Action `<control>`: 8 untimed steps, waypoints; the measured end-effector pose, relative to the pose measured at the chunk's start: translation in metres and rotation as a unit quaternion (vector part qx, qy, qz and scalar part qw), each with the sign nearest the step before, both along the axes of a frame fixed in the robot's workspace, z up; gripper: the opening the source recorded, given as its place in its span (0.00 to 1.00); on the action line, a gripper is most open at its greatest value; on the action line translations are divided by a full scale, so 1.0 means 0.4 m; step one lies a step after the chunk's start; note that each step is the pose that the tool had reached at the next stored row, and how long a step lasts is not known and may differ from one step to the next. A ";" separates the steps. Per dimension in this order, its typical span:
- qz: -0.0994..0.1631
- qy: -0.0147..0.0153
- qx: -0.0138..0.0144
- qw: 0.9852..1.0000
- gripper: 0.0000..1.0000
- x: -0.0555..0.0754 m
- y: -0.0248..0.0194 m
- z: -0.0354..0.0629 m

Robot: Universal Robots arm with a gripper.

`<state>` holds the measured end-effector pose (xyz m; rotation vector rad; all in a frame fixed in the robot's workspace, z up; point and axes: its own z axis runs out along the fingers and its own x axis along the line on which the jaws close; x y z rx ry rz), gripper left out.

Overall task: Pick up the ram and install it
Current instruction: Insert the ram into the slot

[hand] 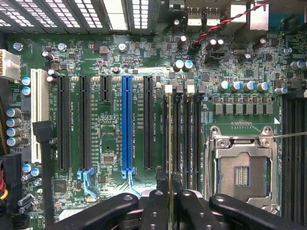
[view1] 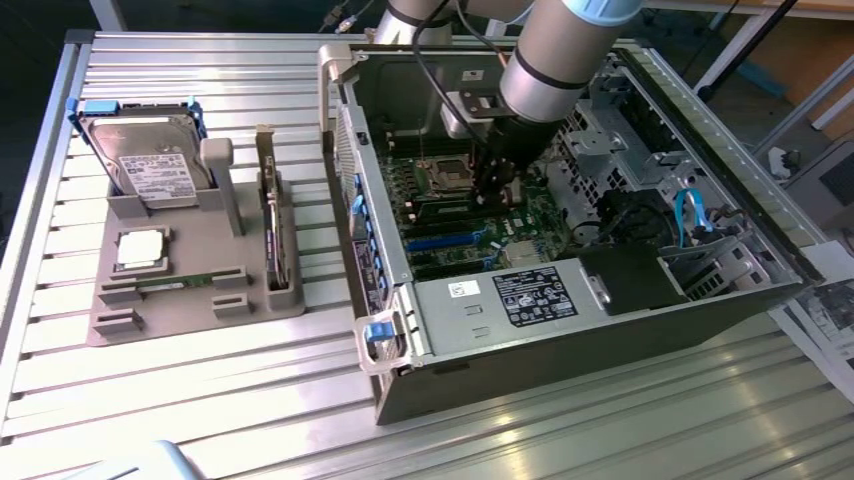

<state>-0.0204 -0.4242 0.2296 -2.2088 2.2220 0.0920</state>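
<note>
My gripper [view1: 497,192] reaches down inside the open computer case [view1: 561,300], just above the motherboard [view1: 461,225]. In the wrist view the gripper [hand: 170,195] is shut on the ram [hand: 170,143]. The ram appears edge-on as a thin green-gold line between the dark fingers [hand: 154,206]. It hangs lengthwise over the row of black memory slots [hand: 184,139], lined up with the slot nearest the long black expansion slots. Whether its lower edge touches the slot I cannot tell. The empty processor socket [hand: 242,172] lies just beside the memory slots.
A blue expansion slot [hand: 126,124] and black ones flank the memory slots. On the exterior view's left a grey fixture [view1: 187,300] holds a hard drive [view1: 147,160], a square silver chip [view1: 140,248], an upright green card [view1: 274,240] and a slim green strip [view1: 171,285]. Case walls surround the arm closely.
</note>
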 end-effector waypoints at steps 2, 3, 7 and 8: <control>-0.005 0.000 0.000 1.000 0.13 0.000 0.000 -0.001; -0.005 0.000 0.000 1.000 0.13 0.000 0.000 -0.001; -0.005 0.000 0.000 1.000 0.13 0.000 0.000 -0.006; -0.005 0.000 0.000 1.000 0.13 0.000 0.000 -0.006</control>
